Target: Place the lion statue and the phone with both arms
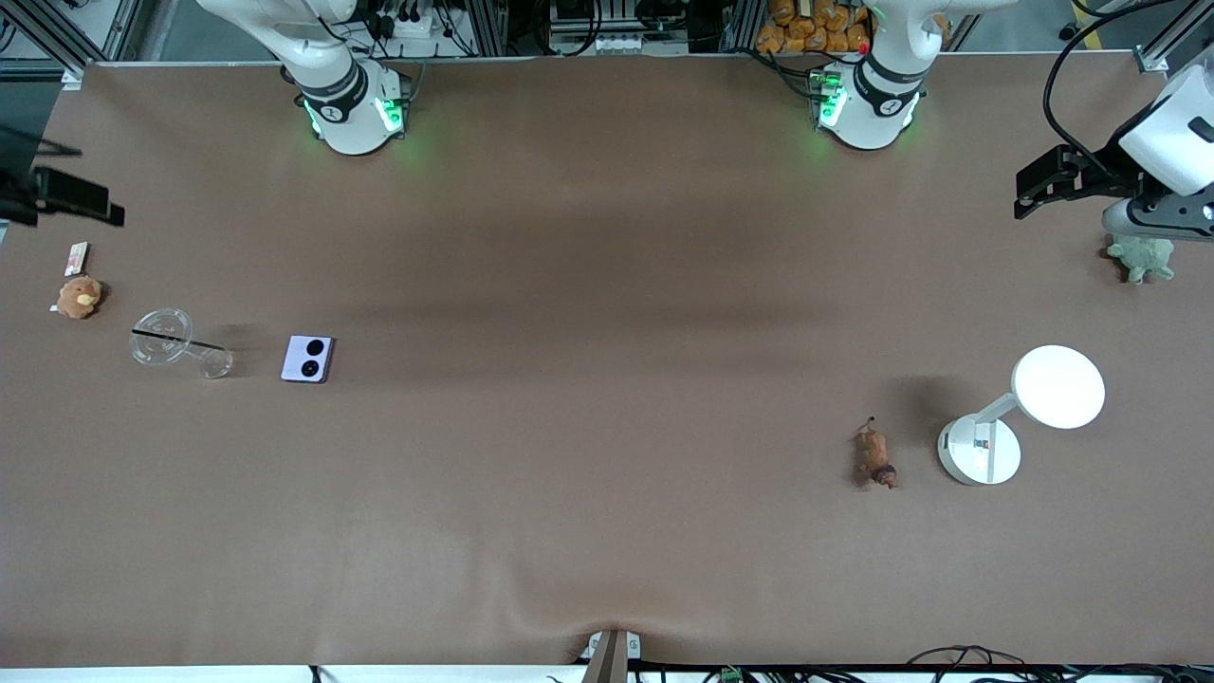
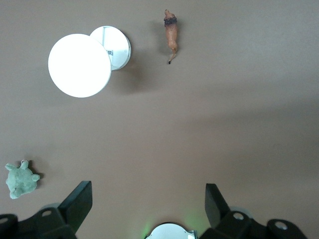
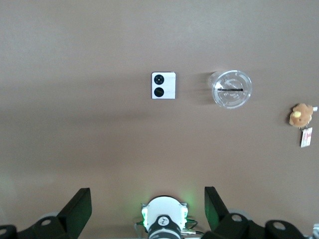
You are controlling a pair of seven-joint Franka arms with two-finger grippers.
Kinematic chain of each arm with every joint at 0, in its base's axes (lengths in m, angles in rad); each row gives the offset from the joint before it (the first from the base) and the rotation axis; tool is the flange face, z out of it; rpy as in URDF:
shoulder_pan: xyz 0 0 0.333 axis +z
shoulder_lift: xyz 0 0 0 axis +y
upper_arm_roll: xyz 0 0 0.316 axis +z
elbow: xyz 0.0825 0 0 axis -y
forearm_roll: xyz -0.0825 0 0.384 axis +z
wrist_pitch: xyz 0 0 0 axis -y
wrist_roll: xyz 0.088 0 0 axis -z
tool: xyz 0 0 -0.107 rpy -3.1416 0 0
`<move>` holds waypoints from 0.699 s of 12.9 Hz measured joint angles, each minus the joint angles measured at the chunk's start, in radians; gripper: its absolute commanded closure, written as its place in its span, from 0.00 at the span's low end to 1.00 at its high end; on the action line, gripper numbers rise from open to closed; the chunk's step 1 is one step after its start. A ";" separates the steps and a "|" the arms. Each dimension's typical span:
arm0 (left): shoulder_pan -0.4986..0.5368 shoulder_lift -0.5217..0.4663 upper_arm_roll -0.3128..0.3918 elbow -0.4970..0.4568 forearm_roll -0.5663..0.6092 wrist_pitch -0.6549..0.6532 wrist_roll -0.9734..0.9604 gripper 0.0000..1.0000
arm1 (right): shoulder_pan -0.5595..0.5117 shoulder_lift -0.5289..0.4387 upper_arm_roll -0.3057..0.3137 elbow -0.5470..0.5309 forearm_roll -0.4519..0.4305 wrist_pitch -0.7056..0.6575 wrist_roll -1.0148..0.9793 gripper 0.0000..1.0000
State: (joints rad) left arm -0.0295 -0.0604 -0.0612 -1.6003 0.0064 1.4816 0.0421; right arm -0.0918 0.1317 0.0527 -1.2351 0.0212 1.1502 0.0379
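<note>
Seen across the front view from its left edge to its right.

Right gripper hanging high at the right arm's end of the table, fingers wide apart, nothing between them (right wrist view shows both dark fingers spread with bare table between). Just below it: a small white-and-red card and a tan plush toy. Next, toward the table's middle, a clear plastic cup standing upright with a black straw. Then the phone — flat on the table, camera circles up, close beside the cup, well apart from the right gripper and untouched.

Toward the left arm's end: the lion statue on the table, mane end toward the front camera, just beside the base of a white desk lamp. Left gripper up over the table's edge, above the green plush toy, fingers fully spread, holding nothing — statue well apart from it.

Likely troubles, as a judgement: knocking the cup while closing on the phone; slipping off the thin, flat phone; clipping the lamp head on the way down to the statue; toppling or pinching only the tiny statue's tail (small target, narrow body).
</note>
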 measured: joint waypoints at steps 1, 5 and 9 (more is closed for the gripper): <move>0.000 0.000 0.000 0.000 0.000 0.000 0.000 0.00 | 0.000 -0.048 0.000 -0.072 0.000 0.040 0.016 0.00; 0.000 0.000 0.000 0.000 0.000 0.000 0.000 0.00 | -0.023 -0.216 -0.008 -0.339 0.029 0.173 0.050 0.00; 0.000 0.000 0.000 0.000 0.000 0.000 0.000 0.00 | -0.027 -0.250 -0.004 -0.384 0.043 0.195 0.156 0.00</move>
State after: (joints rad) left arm -0.0294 -0.0604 -0.0610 -1.6003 0.0064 1.4816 0.0421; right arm -0.1189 -0.1182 0.0487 -1.6186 0.0640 1.3455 0.1944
